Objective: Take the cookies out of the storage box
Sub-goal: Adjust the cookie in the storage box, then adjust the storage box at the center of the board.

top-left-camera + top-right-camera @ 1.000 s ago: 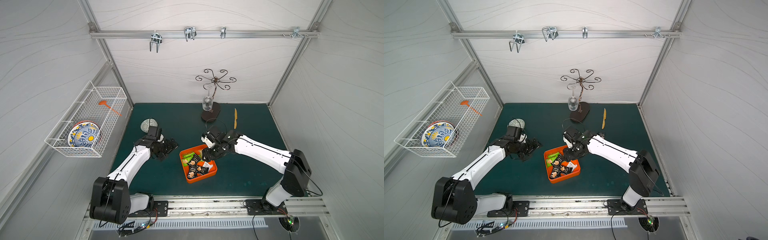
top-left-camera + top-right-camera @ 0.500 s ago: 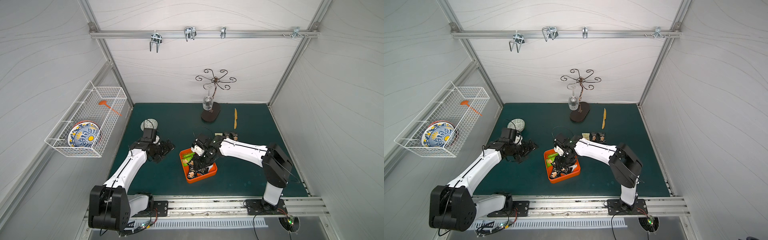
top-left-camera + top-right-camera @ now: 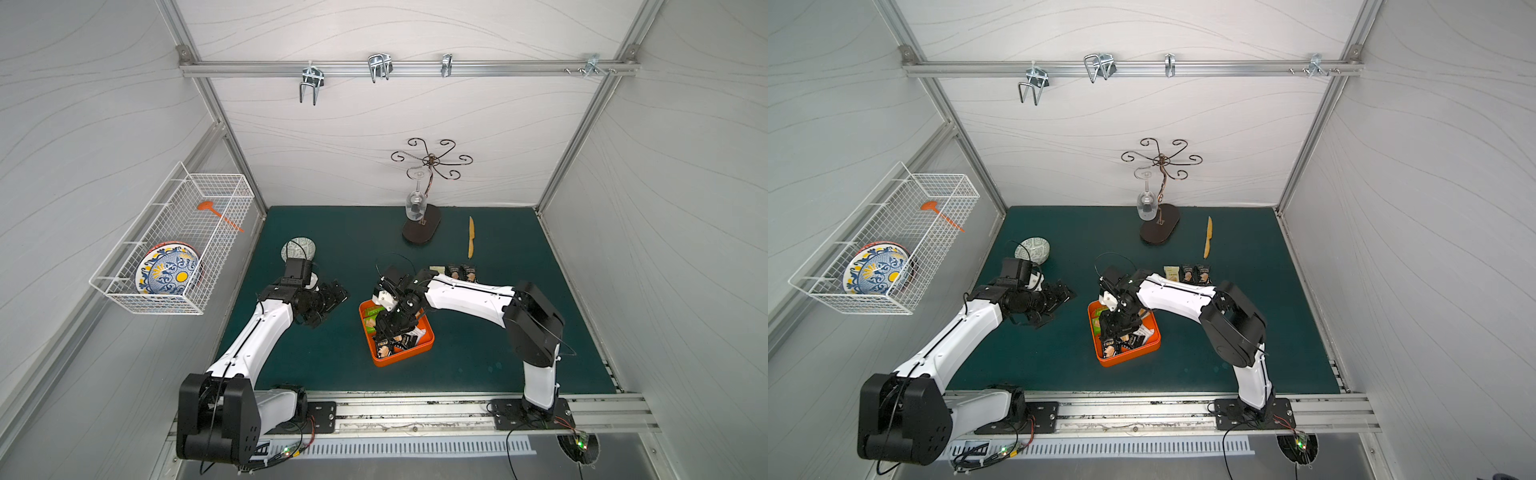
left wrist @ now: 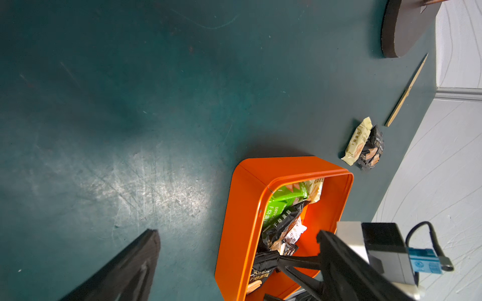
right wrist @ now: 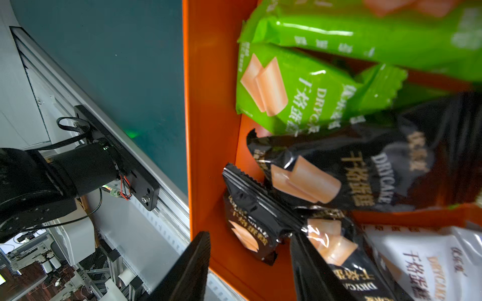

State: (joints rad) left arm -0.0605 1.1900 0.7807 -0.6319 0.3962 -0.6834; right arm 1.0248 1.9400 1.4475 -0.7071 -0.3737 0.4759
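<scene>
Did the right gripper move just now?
Yes. The right gripper moved from the orange box's far edge toward its middle, over the packets inside.

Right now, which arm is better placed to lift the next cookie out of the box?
Right. The right hand is down in the box, jaws either side of a black cookie. The left hand hangs open over the mat beside the box, touching nothing.

In both top views the right hand (image 3: 384, 330) covers the twelve-o'clock half of the storage box (image 3: 405, 359), hiding cookies (image 3: 395, 343) beneath.
</scene>
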